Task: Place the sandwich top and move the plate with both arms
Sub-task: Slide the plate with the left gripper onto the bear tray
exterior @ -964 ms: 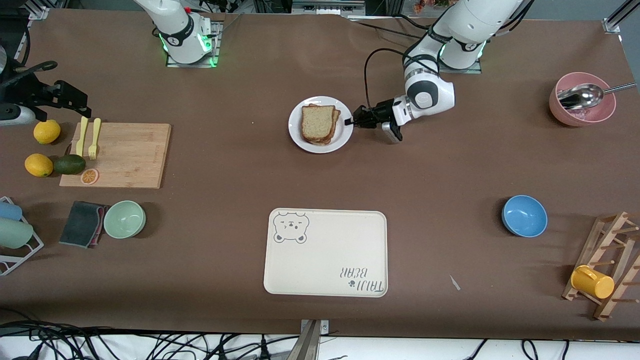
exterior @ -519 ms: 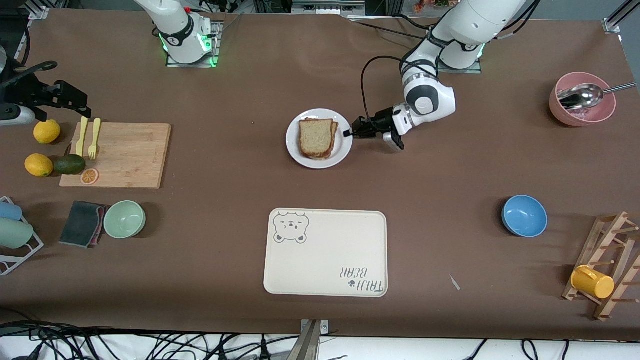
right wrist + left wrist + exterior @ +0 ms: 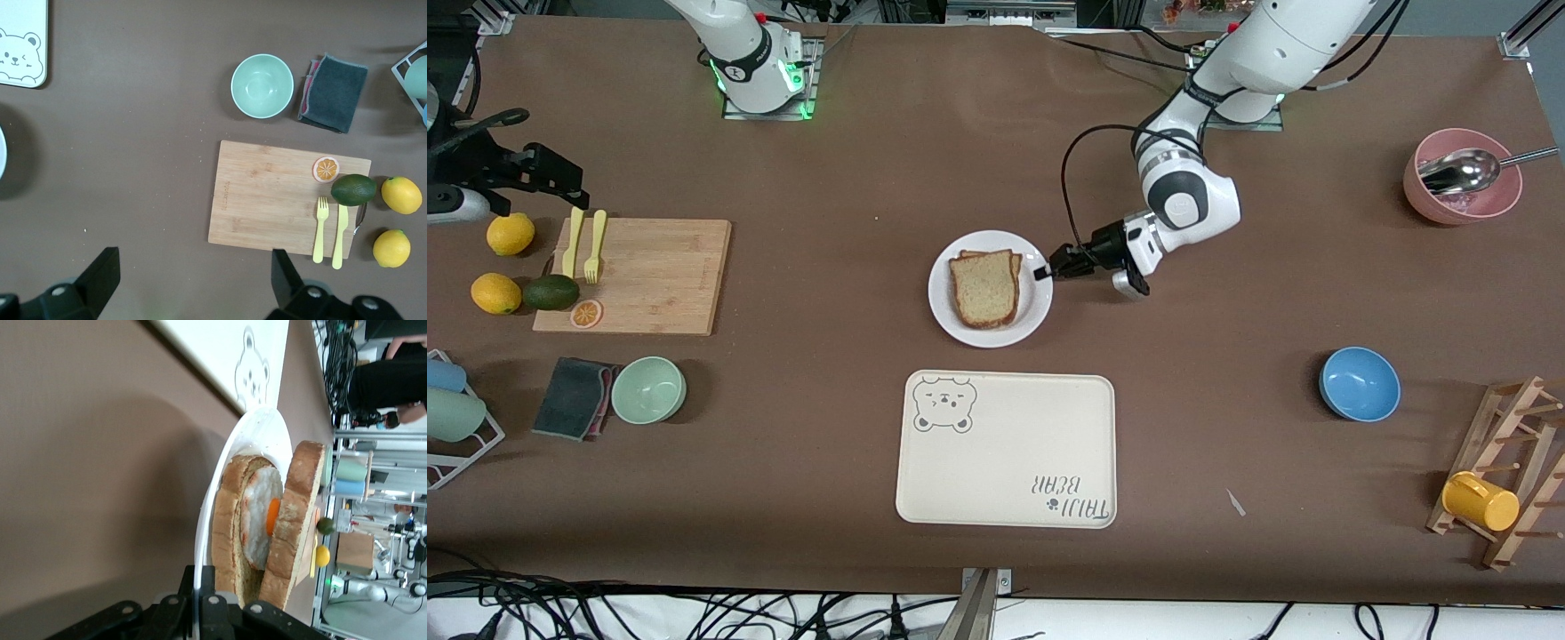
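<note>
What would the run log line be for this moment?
left gripper: shut on plate rim, sandwich top on it | right gripper: open, over table beside cutting board | tray: bare

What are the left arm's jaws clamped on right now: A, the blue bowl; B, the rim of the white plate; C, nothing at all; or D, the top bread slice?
B: the left gripper is shut on the plate's rim, at the edge toward the left arm's end, clear of the sandwich top.
</note>
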`<state>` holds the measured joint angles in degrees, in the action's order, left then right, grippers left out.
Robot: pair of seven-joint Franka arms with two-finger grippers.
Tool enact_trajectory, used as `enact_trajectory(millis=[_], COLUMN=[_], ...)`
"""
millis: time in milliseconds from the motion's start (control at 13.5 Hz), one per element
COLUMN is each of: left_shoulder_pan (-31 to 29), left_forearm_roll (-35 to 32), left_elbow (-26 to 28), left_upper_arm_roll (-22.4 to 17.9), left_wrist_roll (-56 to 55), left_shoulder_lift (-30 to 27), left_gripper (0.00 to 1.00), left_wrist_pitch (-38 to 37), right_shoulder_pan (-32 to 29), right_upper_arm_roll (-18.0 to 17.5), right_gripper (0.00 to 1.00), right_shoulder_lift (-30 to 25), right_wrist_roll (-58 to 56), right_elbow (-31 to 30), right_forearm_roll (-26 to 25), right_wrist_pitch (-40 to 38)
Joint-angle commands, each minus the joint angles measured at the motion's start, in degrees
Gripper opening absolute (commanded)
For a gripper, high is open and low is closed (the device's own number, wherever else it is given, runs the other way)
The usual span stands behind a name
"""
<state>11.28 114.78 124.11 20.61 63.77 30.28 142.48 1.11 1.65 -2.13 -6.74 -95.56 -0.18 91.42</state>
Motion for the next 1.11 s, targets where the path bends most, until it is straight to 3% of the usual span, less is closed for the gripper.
enact_trajectory(millis=[0,371,1039], left_shoulder_pan=[0.0,0.0,1.5], left_forearm_roll=[-5.0,-7.1,-13.0], left_elbow=[-5.6,-14.4,-31.8], left_upper_arm_roll=[-1.7,-5.7,-8.6], left_wrist_roll=[-6.9,-9.2,-18.5], left_shoulder_lift=[1.9,6.3,17.9], left_gripper=[0.00,0.00,0.00], left_wrist_pitch=[0.2,0.2,1.8], right_shoulder_pan=[-0.8,-0.8,-0.8], right_upper_arm_roll=[-0.8,-0.8,-0.8], right_gripper=[1.00,1.00,1.00], right_shoulder_lift=[0.1,0.1,0.1], right_wrist_roll=[0.7,0.7,0.7], right_elbow=[0.8,0.8,0.8], right_forearm_roll=[-0.1,-0.1,-0.1], right_wrist_pitch=[-0.8,-0.9,-0.9])
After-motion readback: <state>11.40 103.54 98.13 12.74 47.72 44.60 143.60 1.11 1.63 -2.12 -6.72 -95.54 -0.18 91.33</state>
